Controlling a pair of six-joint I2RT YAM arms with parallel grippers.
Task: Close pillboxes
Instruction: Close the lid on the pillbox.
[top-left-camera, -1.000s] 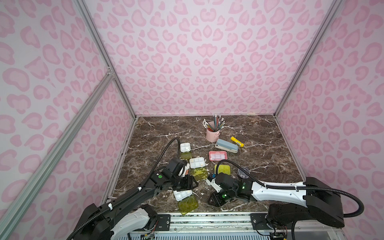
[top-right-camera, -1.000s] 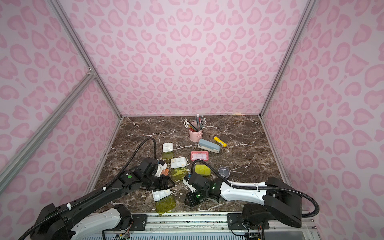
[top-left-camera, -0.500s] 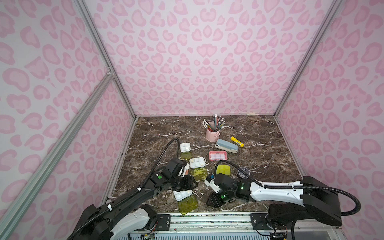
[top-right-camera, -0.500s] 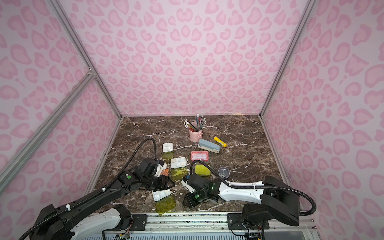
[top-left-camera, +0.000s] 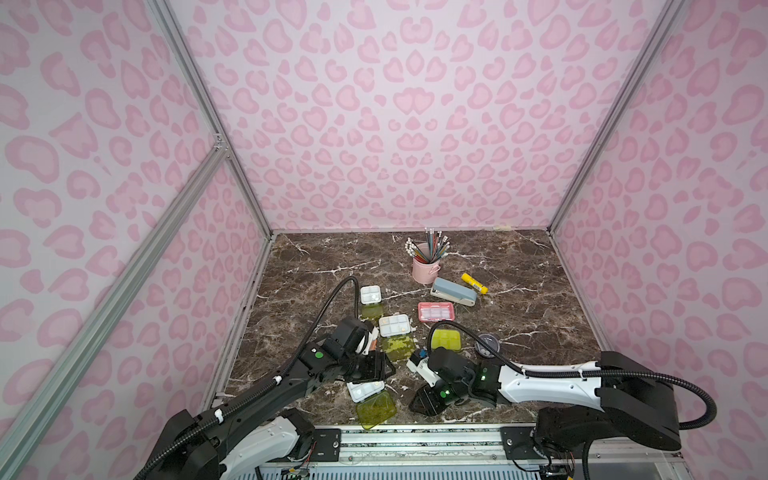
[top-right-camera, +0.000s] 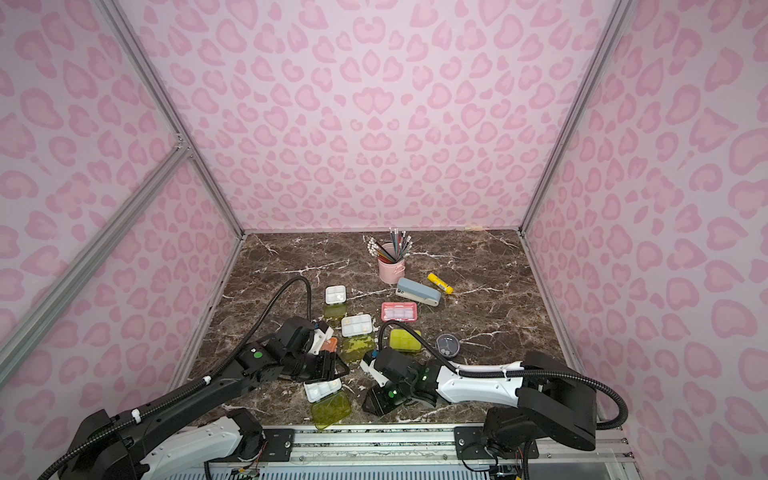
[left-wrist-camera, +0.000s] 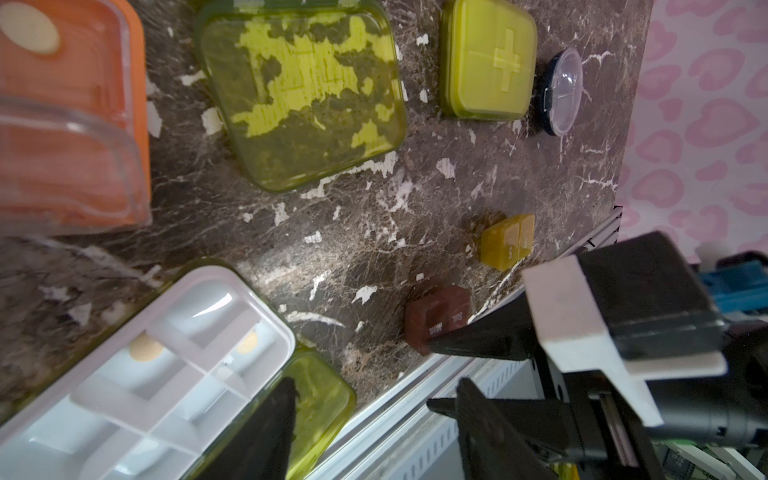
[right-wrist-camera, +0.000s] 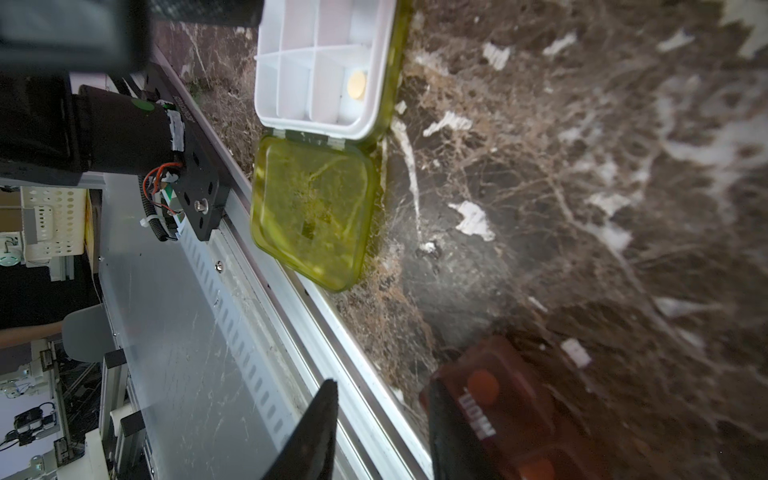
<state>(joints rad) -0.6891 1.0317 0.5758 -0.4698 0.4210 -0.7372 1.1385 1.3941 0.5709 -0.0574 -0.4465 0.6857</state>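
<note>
Partly behind right tool (left-wrist-camera: 430, 374), brown pillbox (left-wrist-camera: 436, 316)

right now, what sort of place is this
Probably a robot test booth: pink leopard-print wall panels, brown marble-pattern tabletop, left robot arm and right robot arm on a metal front rail.

Far centre: the pencil cup (top-left-camera: 424, 268) farthest back.
Near-right of the cup: stapler (top-left-camera: 453, 291), with the glue stick (top-left-camera: 473, 284) just right of it.
In front of the stapler: long pillbox (top-left-camera: 435, 311).
Far left of that: far open pillbox (top-left-camera: 370, 294), its lid flat on the near side.
Centre: middle open pillbox (top-left-camera: 394, 325), near-right of the far one, lid also on the near side.
Right of that lid: closed pillbox (top-left-camera: 446, 340), with the round pillbox (top-left-camera: 488, 345) just beside it, farther right.
Near left: near open pillbox (top-left-camera: 365, 390), lid reaching the near edge of the table (top-left-camera: 519, 270).
Near edge, right of it: lettered pillbox (left-wrist-camera: 438, 320), with the small pillbox (left-wrist-camera: 507, 241) to its right. My right arm (top-left-camera: 548, 376) covers both in both top views.
</note>
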